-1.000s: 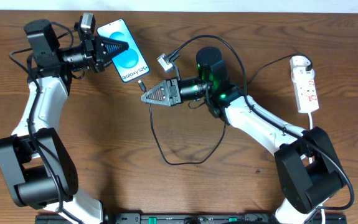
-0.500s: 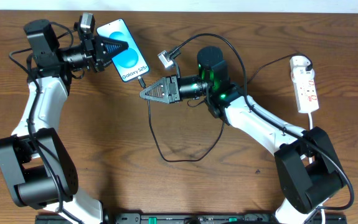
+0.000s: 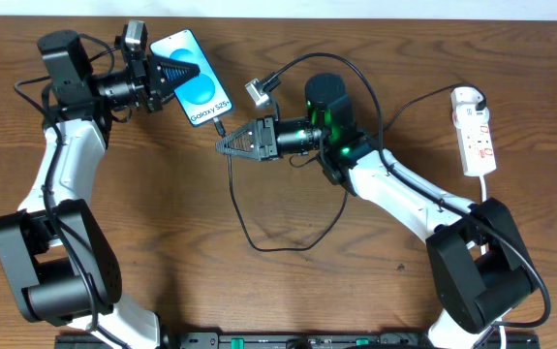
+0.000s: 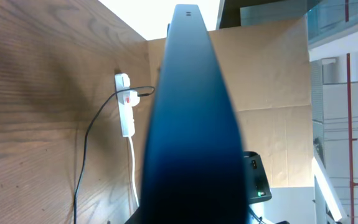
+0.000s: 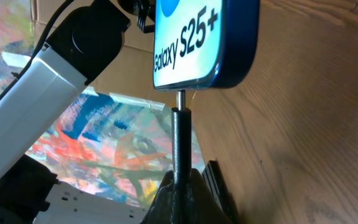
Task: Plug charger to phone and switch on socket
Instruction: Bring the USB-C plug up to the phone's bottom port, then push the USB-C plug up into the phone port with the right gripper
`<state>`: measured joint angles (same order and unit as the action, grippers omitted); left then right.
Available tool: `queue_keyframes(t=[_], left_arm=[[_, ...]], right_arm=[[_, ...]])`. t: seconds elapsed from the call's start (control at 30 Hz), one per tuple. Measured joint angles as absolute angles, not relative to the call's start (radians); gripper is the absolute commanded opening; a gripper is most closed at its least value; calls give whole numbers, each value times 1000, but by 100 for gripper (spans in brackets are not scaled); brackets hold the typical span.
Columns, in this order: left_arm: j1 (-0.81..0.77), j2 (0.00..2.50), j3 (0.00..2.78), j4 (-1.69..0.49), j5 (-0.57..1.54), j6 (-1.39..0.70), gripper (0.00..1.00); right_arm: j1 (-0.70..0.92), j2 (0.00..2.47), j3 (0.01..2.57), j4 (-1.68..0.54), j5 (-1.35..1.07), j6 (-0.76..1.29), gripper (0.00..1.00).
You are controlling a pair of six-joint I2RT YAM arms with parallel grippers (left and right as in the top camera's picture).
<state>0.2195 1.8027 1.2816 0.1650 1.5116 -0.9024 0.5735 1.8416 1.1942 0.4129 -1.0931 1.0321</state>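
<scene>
1. Your left gripper (image 3: 183, 70) is clamped on the phone (image 3: 205, 95) at the far left of the tabletop (image 3: 162, 213). The blue "Galaxy S25+" screen faces up and the phone's bottom edge points toward the middle.
2. Your right gripper (image 3: 228, 143) sits just to the near right of that bottom edge. Its jaws are pinched tight on the black plug body of the charger (image 5: 179, 137).
3. In the right wrist view, the plug's small metal tip stands in line with the phone's bottom edge and meets it. You cannot tell from these views whether the tip is seated in the port.
4. From the right gripper, the charger's thin cable runs toward the near side. It loops across the bare wood in the middle and passes under the right arm.
5. The socket (image 3: 476, 134) lies at the far right, well apart from both grippers. Its thick white cord leaves toward the near side, and a thin black cable reaches its round far end. You cannot tell how its switch is set.
6. The small silvery camera (image 3: 256, 94) on a black lead is mounted on the right gripper, beside the phone.
</scene>
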Motion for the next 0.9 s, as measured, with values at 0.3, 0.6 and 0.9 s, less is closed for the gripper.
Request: queue_keyframes(t=[0.3,0.6,0.9], left_arm=[[219,1803,1282,165,1504,-912,7],[192,1803,1281,166,1485,-913,7],[188,1803,1282,166,1482,-913,7]], right_arm=[[574,1842,1194,413,-1084,1042,1],[575,1842,1194,411,-1087,1043,1],[578,1842,1194,411,-1085,1043,1]])
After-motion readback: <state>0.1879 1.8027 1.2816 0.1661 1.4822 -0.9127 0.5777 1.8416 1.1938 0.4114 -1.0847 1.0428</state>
